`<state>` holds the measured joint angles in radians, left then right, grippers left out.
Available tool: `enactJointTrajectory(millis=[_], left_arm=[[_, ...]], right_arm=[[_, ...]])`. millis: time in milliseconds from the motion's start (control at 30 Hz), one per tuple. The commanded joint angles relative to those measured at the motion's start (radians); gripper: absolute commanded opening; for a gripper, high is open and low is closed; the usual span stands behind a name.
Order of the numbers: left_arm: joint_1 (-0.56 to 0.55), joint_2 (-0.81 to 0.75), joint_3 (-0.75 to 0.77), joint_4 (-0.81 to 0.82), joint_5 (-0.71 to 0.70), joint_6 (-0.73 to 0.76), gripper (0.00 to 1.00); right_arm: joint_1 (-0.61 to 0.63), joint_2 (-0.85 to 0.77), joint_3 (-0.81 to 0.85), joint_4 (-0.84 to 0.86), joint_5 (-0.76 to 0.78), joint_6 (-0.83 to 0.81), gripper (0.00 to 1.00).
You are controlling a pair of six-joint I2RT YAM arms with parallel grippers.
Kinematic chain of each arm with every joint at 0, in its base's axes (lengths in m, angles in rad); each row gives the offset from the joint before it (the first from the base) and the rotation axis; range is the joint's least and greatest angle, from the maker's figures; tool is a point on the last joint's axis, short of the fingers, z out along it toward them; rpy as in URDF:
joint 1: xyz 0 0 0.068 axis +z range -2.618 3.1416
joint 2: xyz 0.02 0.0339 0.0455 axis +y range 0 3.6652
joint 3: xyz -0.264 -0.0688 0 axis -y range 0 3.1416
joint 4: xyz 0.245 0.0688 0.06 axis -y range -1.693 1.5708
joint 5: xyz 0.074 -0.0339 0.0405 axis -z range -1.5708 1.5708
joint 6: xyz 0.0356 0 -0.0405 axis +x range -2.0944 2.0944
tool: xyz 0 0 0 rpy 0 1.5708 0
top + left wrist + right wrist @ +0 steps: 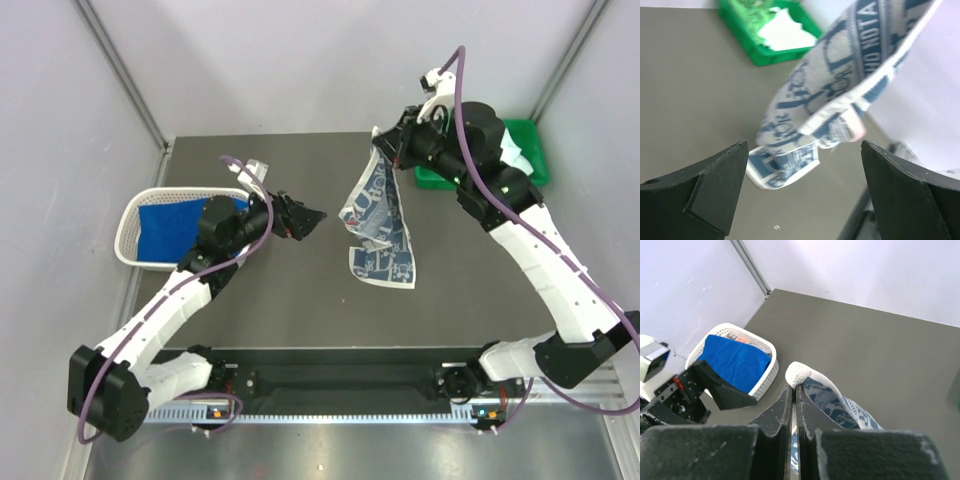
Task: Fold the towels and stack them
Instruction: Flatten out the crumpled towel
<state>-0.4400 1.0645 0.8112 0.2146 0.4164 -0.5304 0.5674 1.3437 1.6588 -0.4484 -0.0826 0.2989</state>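
Observation:
My right gripper is shut on a corner of the blue-grey patterned white towel and holds it up; the cloth hangs down with its lower end resting on the dark table. The pinched corner shows at my right fingertips, and the towel drapes away below. My left gripper is open and empty, just left of the hanging towel, which takes up the middle and upper right of the left wrist view. A royal blue towel lies in the white lattice basket. A pale mint-white cloth lies in the green tray.
The green plastic tray stands at the back right, partly behind my right arm. The white basket sits at the table's left edge. Grey walls close in the left, back and right sides.

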Motion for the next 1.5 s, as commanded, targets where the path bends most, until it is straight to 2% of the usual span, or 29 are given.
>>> enactJointTrajectory(millis=[0, 233, 433, 833, 967, 1100, 1133, 1233, 1267, 1467], left_arm=[[-0.002, 0.014, -0.073, 0.275, 0.137, -0.12, 0.99], [-0.002, 0.171, -0.092, 0.555, 0.261, -0.207, 0.99], [-0.003, 0.317, -0.067, 0.699, 0.275, -0.307, 0.98], [-0.011, 0.485, -0.072, 1.127, 0.306, -0.543, 0.96], [-0.016, 0.534, -0.061, 1.217, 0.309, -0.606, 0.94], [-0.022, 0.539, -0.063, 1.241, 0.312, -0.634, 0.85], [-0.022, 0.535, -0.067, 1.249, 0.312, -0.635, 0.78], [-0.022, 0.514, -0.084, 1.238, 0.309, -0.631, 0.69], [-0.022, 0.509, -0.09, 1.237, 0.305, -0.631, 0.63], [-0.028, 0.491, -0.073, 1.226, 0.308, -0.635, 0.49]], right_arm=[[0.011, -0.041, 0.059, 0.008, -0.02, -0.003, 0.0], [0.012, -0.04, 0.067, 0.005, -0.034, 0.002, 0.0], [0.012, -0.037, 0.075, 0.002, -0.036, 0.003, 0.0], [0.012, -0.031, 0.078, 0.011, -0.039, 0.002, 0.0], [0.014, -0.034, 0.076, 0.013, -0.037, 0.0, 0.0], [0.012, -0.035, 0.075, 0.013, -0.034, 0.0, 0.0], [0.012, -0.038, 0.073, 0.013, -0.032, 0.0, 0.0], [0.012, -0.04, 0.073, 0.013, -0.029, -0.003, 0.0], [0.014, -0.04, 0.073, 0.013, -0.029, -0.003, 0.01], [0.012, -0.044, 0.067, 0.014, -0.023, -0.006, 0.0]])
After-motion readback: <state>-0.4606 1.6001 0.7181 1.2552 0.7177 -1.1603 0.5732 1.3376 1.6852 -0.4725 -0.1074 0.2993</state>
